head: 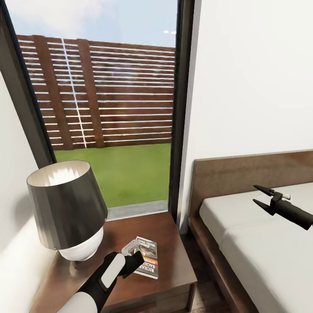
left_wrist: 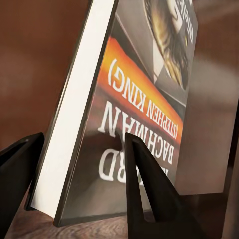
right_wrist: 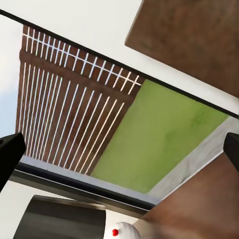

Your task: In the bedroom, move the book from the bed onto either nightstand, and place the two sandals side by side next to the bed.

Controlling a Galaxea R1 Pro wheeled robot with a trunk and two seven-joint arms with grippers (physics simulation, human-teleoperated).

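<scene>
I am facing a corner of the bedroom: a white wall (head: 252, 78) on my right, and ahead a tall black-framed window (head: 180, 108) giving onto green lawn (head: 130, 174) and a slatted brown fence (head: 108, 91). Below the window stands the nightstand (head: 169, 230), a glossy dark brown top, with a lamp (head: 67, 208) on its left part, dark shade over a white rounded base. To the right of the nightstand lies the bed (head: 261, 243), its low wooden headboard (head: 243, 174) against the wall and the pale mattress running toward me.

The book (head: 147, 256) is on the nightstand top, right of the lamp base. In the head view its long axis runs roughly away from me toward the window, skewed a little leftward at its far end, with the orange band across about the middle. In my left wrist view it looks tilted, one long edge lifted, white page block showing; whether its lower edge touches the wood I cannot say for sure.

My left gripper (head: 132, 256) has its fingers (left_wrist: 149, 189) spread on either side of the book, one by the cover and one by the page side, neither pressed against it.

My right gripper (head: 263, 196) hangs over the mattress near the headboard, its fingers parted and empty, pointing toward the window.
</scene>
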